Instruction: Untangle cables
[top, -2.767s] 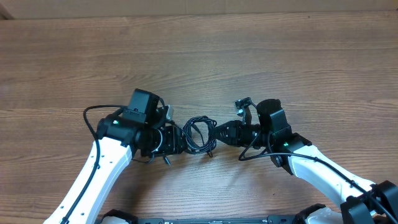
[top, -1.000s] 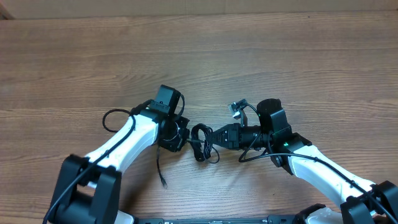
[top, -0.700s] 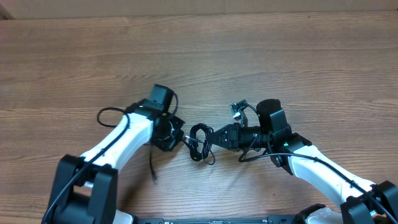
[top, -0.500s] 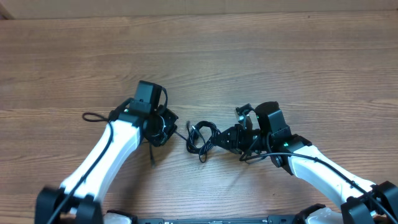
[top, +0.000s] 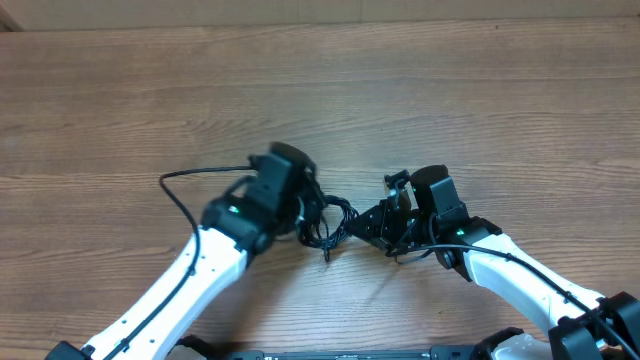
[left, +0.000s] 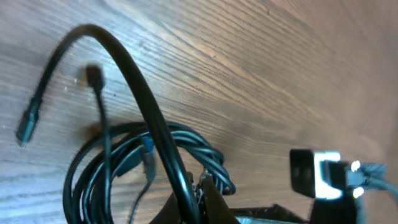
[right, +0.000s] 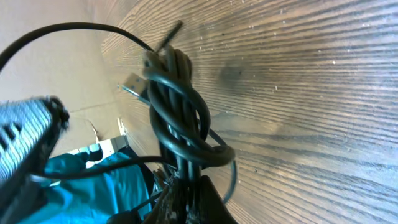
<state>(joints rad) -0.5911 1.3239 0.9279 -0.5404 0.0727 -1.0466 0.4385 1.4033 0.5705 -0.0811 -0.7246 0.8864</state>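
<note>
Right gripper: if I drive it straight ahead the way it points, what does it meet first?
The right gripper is shut on the cables; going on, it would likely push that bundle into the left gripper just beyond. Their relative height is unclear from overhead.

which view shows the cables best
Right wrist view: the cables fill the frame, with the knotted loops distinct. Left wrist shows the coil blurred and cut off below; overhead shows only a small dark tangle.
</note>
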